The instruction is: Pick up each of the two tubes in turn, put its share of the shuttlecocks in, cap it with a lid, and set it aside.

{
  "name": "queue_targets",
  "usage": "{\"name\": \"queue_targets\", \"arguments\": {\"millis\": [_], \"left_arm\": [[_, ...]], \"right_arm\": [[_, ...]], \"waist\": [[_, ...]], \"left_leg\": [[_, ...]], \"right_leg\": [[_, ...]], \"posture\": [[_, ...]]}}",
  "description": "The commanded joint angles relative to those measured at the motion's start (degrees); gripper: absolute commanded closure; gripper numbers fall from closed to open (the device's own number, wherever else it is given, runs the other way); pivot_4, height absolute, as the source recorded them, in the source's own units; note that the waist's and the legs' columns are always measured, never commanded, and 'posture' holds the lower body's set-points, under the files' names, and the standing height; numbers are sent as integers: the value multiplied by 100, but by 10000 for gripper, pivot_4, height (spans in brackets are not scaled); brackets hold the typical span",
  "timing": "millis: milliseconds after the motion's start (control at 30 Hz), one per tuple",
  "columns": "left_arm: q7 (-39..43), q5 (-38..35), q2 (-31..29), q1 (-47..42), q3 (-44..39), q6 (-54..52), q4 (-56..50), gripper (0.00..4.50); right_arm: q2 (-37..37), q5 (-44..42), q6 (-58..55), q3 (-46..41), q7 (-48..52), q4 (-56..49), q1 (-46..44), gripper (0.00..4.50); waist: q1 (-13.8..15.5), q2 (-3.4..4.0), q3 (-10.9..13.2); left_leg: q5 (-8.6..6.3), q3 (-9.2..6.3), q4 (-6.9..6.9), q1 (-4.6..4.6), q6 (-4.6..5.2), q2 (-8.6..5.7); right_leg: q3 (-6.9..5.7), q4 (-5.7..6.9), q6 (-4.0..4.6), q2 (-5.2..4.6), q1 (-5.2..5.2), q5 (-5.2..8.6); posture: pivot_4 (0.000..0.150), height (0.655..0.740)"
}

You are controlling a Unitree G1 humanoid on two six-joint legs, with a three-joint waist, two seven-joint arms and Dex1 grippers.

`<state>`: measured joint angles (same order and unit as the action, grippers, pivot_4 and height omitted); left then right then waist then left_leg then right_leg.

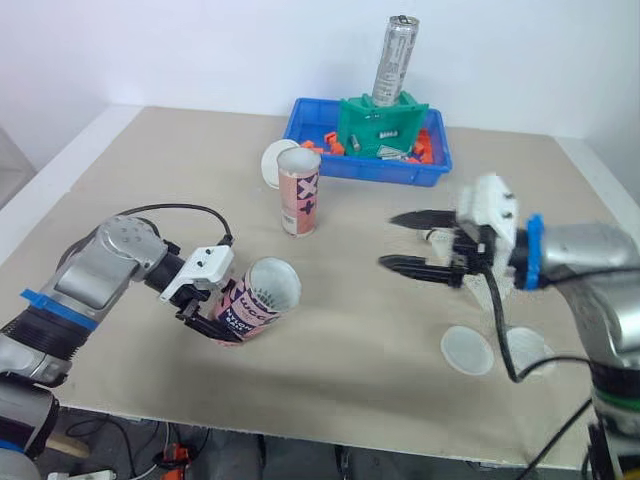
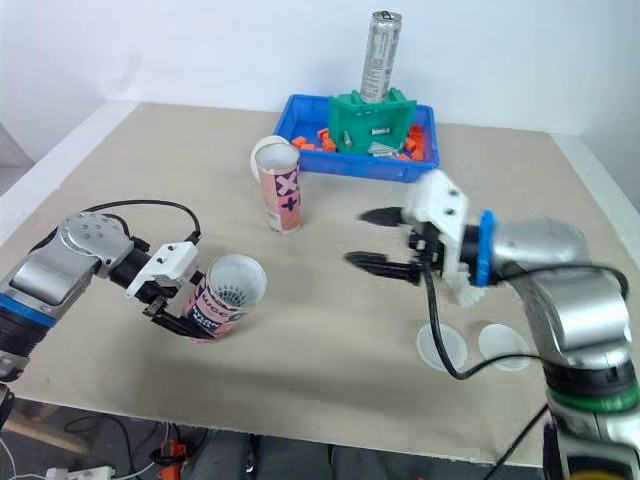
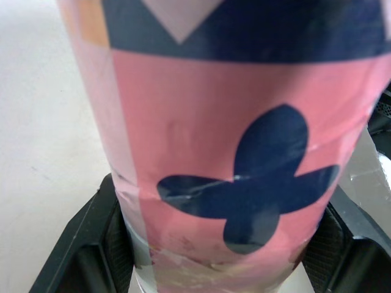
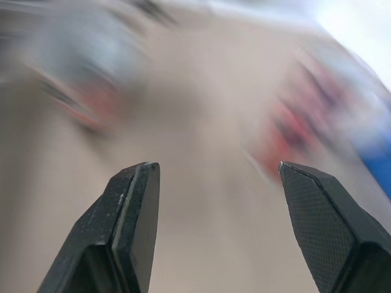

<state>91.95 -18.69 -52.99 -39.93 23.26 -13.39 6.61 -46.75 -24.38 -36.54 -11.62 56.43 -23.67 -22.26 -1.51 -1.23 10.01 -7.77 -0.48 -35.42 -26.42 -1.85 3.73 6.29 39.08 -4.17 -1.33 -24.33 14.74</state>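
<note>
Across the counter (image 1: 380, 290), you had the work laid out so each arm kept its own side. The blue bin (image 1: 400, 172) sat at the far edge, out of the way of both arms.

Nearer to you, the left hand (image 1: 212, 318) was pinching the lower end of the held tube (image 1: 255, 300), its two fingers pressed against opposite sides of the pink wall. You had that tube tipped over with its open mouth turned toward the right arm, which I judge was to give that arm an easy line for loading. White feathers seemed to show inside the mouth (I couldn't count them).

The second tube (image 1: 299, 190) stood upright just in front of the bin, untouched and uncapped, with a white disc (image 1: 270, 162) leaning beside it.

The right hand (image 1: 390, 241) hung above the counter between the two tubes and the lids, fingers spread wide with nothing between them.

Two lids (image 1: 467, 350) lay flat side by side near the front edge, below the right arm, presumably kept there so it could reach them when capping came.
</note>
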Motion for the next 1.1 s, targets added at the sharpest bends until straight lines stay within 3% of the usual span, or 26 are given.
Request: {"name": "queue_targets", "arguments": {"millis": [33,233,500,1100], "left_arm": [[55,-3,-56,83,-23,-47,-104,12604],[55,19,80,-145,111,70,131,12604],[55,28,173,-245,231,197,283,12604],[55,14,122,-187,172,133,181,12604]], "right_arm": [[-14,147,-60,-1483,-608,-612,1071,11372],[102,-127,-217,-2461,-750,-738,2382,11372],[293,85,293,-2327,-738,174,3357,11372],[138,214,792,-1193,-804,1668,2297,11372]], "waist": [[16,2,-1],[-18,3,-1],[-36,2,0],[-59,7,-1]], "left_leg": [[-1,-3,3,0,1,-1],[-1,-4,-8,12,3,-1],[0,8,-44,24,2,-8],[0,7,-37,20,3,-9]], "right_leg": [[0,0,-9,2,1,1],[2,0,-4,2,16,7],[10,-10,-4,-15,42,-13],[11,-11,-11,-11,41,-7]], "posture": [[1500,7275],[1500,7275],[1500,7275],[1500,7275]]}}
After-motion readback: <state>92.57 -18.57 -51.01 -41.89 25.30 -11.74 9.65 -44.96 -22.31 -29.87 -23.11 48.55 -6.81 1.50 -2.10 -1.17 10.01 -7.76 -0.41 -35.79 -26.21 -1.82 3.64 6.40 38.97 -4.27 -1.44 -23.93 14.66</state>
